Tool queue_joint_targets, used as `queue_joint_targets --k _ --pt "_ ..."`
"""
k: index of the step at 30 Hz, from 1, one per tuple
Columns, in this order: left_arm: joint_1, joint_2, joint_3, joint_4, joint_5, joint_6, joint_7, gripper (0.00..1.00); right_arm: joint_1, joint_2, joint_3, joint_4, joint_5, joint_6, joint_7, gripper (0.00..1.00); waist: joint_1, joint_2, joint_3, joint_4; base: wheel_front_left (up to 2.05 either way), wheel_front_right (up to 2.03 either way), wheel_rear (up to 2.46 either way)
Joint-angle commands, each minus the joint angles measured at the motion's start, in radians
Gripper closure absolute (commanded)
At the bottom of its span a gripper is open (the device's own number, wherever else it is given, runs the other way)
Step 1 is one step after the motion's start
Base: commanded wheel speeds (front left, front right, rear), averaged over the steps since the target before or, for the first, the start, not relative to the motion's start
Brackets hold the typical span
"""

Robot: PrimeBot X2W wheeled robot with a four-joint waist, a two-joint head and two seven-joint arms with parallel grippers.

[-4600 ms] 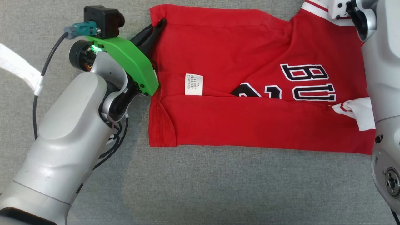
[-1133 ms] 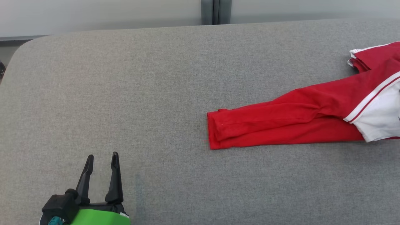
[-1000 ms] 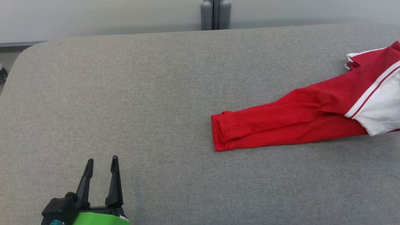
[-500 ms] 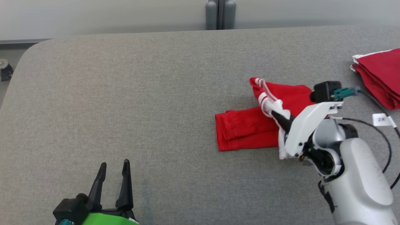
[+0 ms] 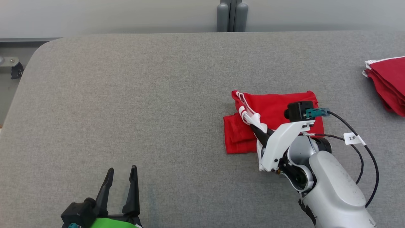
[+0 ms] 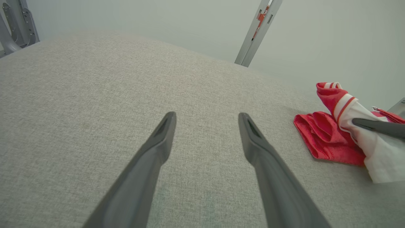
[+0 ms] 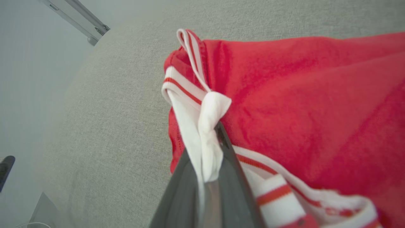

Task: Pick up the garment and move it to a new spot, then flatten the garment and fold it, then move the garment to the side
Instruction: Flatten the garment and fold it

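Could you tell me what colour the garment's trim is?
White with thin red stripes on the red garment; clearest in the right wrist view.

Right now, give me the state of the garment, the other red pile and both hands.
garment: folded over on the table, white-trimmed end pinched and lifted
right hand: shut on the garment
left hand: open, empty, apart from the garment
red pile: folded, lying apart on the table

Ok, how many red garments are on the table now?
2. One garment mid-table, white trim pinched in the right gripper; one folded red pile at the right edge of the table, cut off, so it may hold more.
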Motion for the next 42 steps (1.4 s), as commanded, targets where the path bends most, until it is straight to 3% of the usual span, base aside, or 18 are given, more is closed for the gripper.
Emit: queue_joint_targets --k 1,11,12,14,22,29,34,38,42 --pt "0.015 0.001 -0.002 0.001 0.008 -0.003 -0.002 0.00 -0.016 0.000 0.013 0.009 0.015 0.000 -0.015 1.00 0.0000 0.0000 -0.004 -0.003 0.00 0.00 0.00" --pt "0.015 0.001 -0.019 0.005 0.004 -0.003 -0.002 0.00 -0.053 0.000 0.087 0.076 0.065 0.000 -0.074 1.00 0.0000 0.0000 -0.010 -0.015 0.00 0.00 0.00" --pt "0.015 0.001 -0.019 0.005 0.004 -0.003 -0.002 0.00 -0.057 0.000 0.091 0.081 0.072 0.000 -0.089 0.74 0.0000 0.0000 -0.011 -0.016 0.00 0.00 0.00" --pt "0.018 0.001 -0.019 0.007 0.004 -0.003 -0.002 0.00 -0.065 0.000 0.098 0.090 0.087 0.000 -0.115 0.00 0.0000 0.0000 -0.012 -0.017 0.00 0.00 0.00" --pt "0.037 0.001 0.003 0.013 0.014 -0.003 -0.002 0.00 -0.024 -0.001 0.114 0.062 0.129 0.000 -0.245 0.00 0.0000 0.0000 -0.046 -0.019 0.00 0.00 0.00" --pt "0.083 0.001 0.031 -0.003 0.022 -0.003 -0.002 0.00 0.095 -0.024 -0.003 -0.011 -0.077 0.000 -0.436 0.00 0.0000 0.0000 -0.104 -0.050 0.00 0.00 0.00" --pt "0.120 0.001 0.043 -0.026 0.032 -0.003 -0.002 0.00 0.230 -0.085 -0.137 -0.025 -0.217 0.000 -0.579 0.00 0.0000 0.0000 -0.151 -0.063 0.00 0.00 0.00" --pt "0.137 0.001 0.060 -0.052 0.053 0.001 -0.002 0.00 0.322 -0.121 -0.213 -0.013 -0.353 0.000 -0.626 0.00 0.0000 0.0000 -0.170 -0.068 0.00 0.00 0.00" --pt "0.148 0.001 0.076 -0.067 0.057 0.005 -0.001 0.00 0.384 -0.107 -0.286 -0.008 -0.409 0.000 -0.635 0.00 0.0000 0.0000 -0.177 -0.069 0.00 0.00 0.00"
